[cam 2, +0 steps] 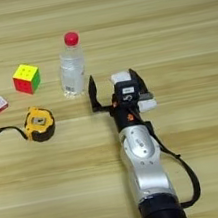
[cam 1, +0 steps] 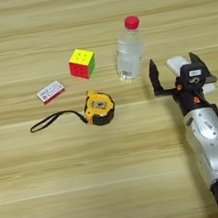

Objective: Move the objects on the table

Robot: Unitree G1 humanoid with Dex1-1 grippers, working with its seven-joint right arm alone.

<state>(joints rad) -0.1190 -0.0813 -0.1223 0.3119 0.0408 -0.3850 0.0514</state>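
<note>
Remote (cam 2: pixel 128 90) sits just right of the water bottle (cam 2: pixel 71 66), mostly under the right gripper (cam 2: pixel 115 85), fingers spread wide astride it. Looks like pre-grasp; next it'd need to drop and close.

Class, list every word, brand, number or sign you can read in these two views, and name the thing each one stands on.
No text can be read.
Small red-white box: dark print on its white face, too small to read.
Tape measure: a pale label on top, blurred.
Water bottle: small label near the base, blurred.
Puzzle cube: coloured squares only.
Remote: mostly hidden behind the gripper; nothing legible.
</note>
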